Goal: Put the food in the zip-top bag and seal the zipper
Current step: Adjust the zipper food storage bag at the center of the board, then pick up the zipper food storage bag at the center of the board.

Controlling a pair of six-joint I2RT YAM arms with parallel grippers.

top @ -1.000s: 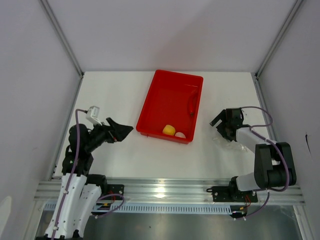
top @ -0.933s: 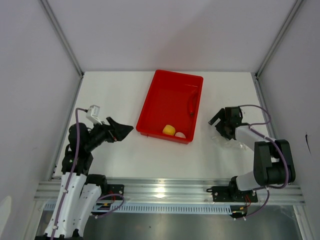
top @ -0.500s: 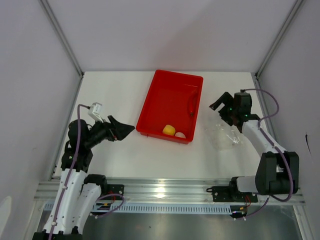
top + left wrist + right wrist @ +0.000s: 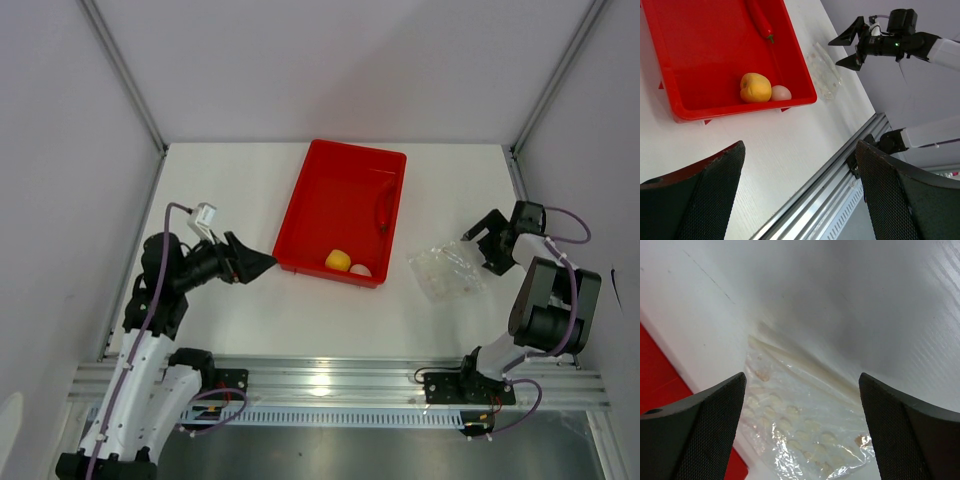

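Top view: right fingers [image 4: 492, 258] have pulled off bag [image 4: 447, 270], now released, empty, beyond it from tray [image 4: 292, 205]. Bag uncovered, flat on tabletop [image 4: 220, 190] just right of tray. Left fingers [image 4: 250, 262] have edged toward tray's near-left corner, released, empty. Likely meaning: nothing bagged yet, first pick pending.

Count: one fruit [image 4: 338, 260], one ball [image 4: 360, 270], one chili [image 4: 383, 205], all in tray; one bag.

Left wrist: fruit, ball touching at tray's near wall; chili apart.

Right wrist: crinkled bag lies below fingers; zipper not discernible.
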